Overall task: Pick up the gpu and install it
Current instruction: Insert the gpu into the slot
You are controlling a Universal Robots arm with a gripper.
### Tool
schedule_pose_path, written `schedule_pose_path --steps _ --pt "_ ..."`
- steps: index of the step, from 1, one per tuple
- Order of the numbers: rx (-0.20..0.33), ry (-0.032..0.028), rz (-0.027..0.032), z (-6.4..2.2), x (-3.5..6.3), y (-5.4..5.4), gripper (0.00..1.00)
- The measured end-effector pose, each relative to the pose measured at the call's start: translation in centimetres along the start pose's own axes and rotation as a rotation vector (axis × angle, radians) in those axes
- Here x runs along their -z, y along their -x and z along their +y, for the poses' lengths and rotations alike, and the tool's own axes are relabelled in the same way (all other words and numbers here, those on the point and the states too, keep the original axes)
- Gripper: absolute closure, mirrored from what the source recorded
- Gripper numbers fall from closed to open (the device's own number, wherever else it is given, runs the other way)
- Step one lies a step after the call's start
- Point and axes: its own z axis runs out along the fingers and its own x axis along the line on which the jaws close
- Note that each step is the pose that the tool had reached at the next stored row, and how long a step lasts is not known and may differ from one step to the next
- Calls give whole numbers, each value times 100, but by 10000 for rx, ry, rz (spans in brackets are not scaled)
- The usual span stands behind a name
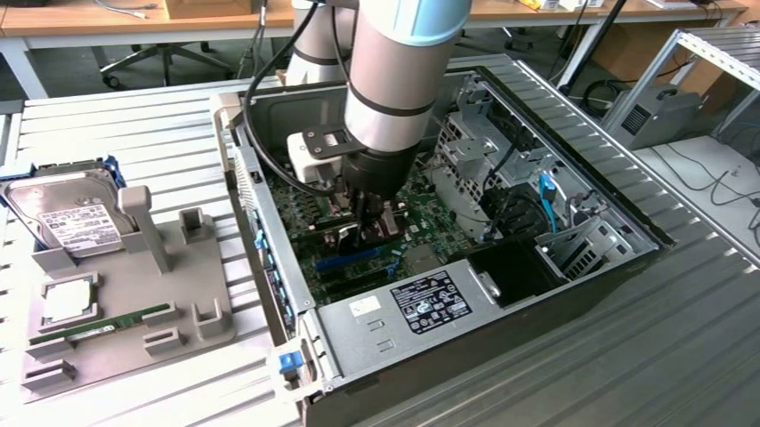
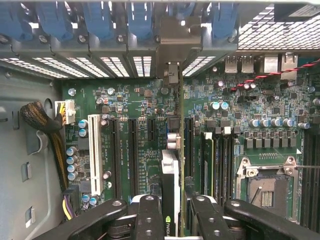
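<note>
My gripper (image 1: 375, 224) is down inside the open computer case (image 1: 618, 222), over the green motherboard (image 2: 135, 100). It is shut on the gpu (image 2: 170, 172), a thin dark card seen edge-on between the two black fingers (image 2: 149, 212). The card stands upright over the long expansion slots, and its far end reaches toward the metal bracket (image 2: 172, 47) at the case's rear slot wall. In the exterior view the gpu (image 1: 359, 240) shows as a dark piece just under the fingers, above a blue slot (image 1: 351, 259). I cannot tell whether its edge is seated in a slot.
A grey fixture tray (image 1: 202, 294) lies at the exterior view's left, holding a hard drive (image 1: 71, 218) and a green RAM stick (image 1: 101, 326). Inside the case are a drive cage (image 1: 475, 156), the power supply (image 1: 422, 307), blue slot latches (image 2: 100, 20) and the CPU socket (image 2: 267, 187).
</note>
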Motion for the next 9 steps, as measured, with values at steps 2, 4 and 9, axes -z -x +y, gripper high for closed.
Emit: schedule_pose_path --steps 2,4,9 --pt "-1 30 -1 -5 0 0 73" --pt "-7 63 -1 -12 -1 0 73" --pt "-9 71 1 -12 0 0 73"
